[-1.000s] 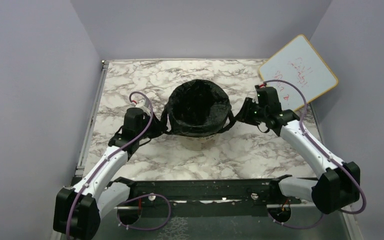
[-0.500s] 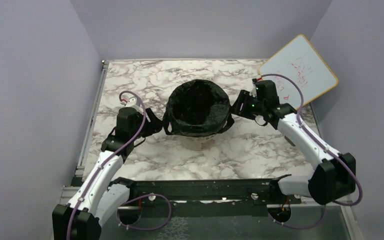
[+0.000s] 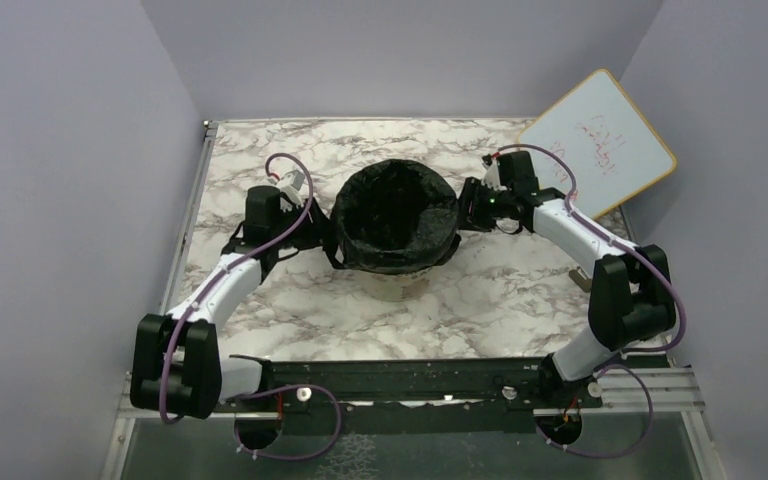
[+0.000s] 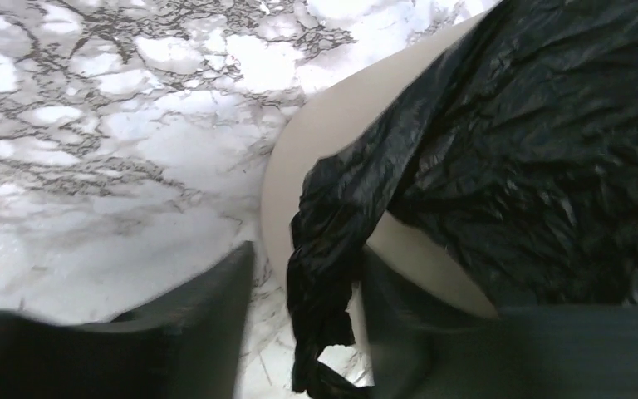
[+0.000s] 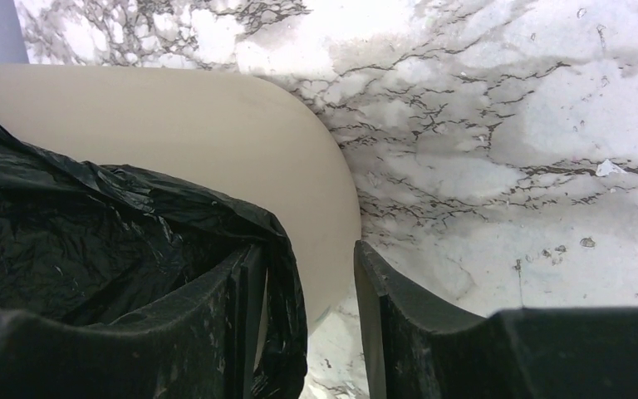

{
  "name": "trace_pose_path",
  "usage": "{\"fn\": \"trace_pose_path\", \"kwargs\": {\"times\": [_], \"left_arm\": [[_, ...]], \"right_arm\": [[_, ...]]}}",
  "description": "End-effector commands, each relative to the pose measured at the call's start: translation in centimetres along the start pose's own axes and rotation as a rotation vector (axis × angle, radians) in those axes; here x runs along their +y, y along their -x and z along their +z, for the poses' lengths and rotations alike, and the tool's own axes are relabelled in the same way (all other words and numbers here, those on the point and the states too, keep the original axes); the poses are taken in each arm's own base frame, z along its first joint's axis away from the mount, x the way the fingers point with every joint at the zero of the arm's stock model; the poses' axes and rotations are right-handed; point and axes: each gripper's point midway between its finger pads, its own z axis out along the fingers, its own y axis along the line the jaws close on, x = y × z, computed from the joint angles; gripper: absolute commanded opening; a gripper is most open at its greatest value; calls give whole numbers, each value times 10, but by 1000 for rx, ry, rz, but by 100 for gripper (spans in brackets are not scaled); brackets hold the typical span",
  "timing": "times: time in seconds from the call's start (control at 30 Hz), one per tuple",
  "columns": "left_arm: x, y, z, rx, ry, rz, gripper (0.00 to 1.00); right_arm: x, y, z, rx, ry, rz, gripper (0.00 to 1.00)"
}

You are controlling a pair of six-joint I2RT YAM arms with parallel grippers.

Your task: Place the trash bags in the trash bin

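Moved in beside the round beige trash bin [image 3: 392,286], left gripper [image 4: 306,253] parted at its 9 o'clock, hanging handle [image 4: 320,274] between, right gripper [image 5: 307,248] parted at 3 o'clock, crinkled glossy black trash bag [image 3: 397,215] draped inside.

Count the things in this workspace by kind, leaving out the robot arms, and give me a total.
Black trash bag: 1
Beige trash bin: 1
Whiteboard: 1
Small brownish object: 1
Total: 4

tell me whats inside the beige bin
The black trash bag lines the trash bin, draped over its rim. It hides the bin's inner walls and floor.
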Motion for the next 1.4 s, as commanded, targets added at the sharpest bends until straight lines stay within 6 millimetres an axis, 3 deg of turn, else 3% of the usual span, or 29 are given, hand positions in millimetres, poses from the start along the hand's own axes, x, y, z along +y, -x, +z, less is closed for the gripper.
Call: {"fn": "trace_pose_path", "kwargs": {"times": [0.0, 0.1, 0.2, 0.3, 0.47, 0.67, 0.73, 0.83, 0.93, 1.0, 1.13, 1.23, 1.3, 1.33, 1.37], "left_arm": [[-6, 3, 16, 8, -98, 23, 33], [6, -6, 22, 40, -51, -14, 11], [17, -20, 26, 67, -21, -59, 0], [25, -35, 28, 81, -9, -107, 0], [28, -46, 27, 78, -12, -142, 0], [23, -41, 24, 61, -25, -138, 0], [22, -37, 22, 57, -15, -131, 5], [21, -28, 16, 40, 19, -116, 11], [22, -17, 5, -13, 66, -101, 24], [20, -10, -1, -43, 75, -84, 27], [18, -13, -7, -27, 83, -85, 35], [17, -14, -10, -28, 84, -87, 39], [16, -12, -13, -38, 86, -86, 39], [15, -11, -14, -46, 84, -82, 39], [14, -10, -15, -55, 82, -80, 39]], "right_arm": [[8, 2, 1, 19, 49, -44, 47], [0, -5, 4, 30, 24, -27, 43], [-12, -14, 11, 47, -8, 0, 38], [-21, -24, 18, 74, -27, 29, 31], [-28, -32, 19, 72, -42, 55, 28], [-25, -29, 16, 65, -42, 49, 33], [-24, -23, 11, 49, -58, 44, 36], [-23, -4, -4, -14, -120, 18, 42], [-28, 22, -30, -128, -234, -20, 46], [-29, 37, -50, -197, -295, -48, 48], [-27, 58, -89, -305, -386, -80, 49], [-6, 69, -112, -370, -332, -134, 49], [23, 75, -126, -410, -216, -202, 50], [34, 78, -133, -440, -173, -220, 53], [41, 80, -139, -465, -144, -224, 64]]}}
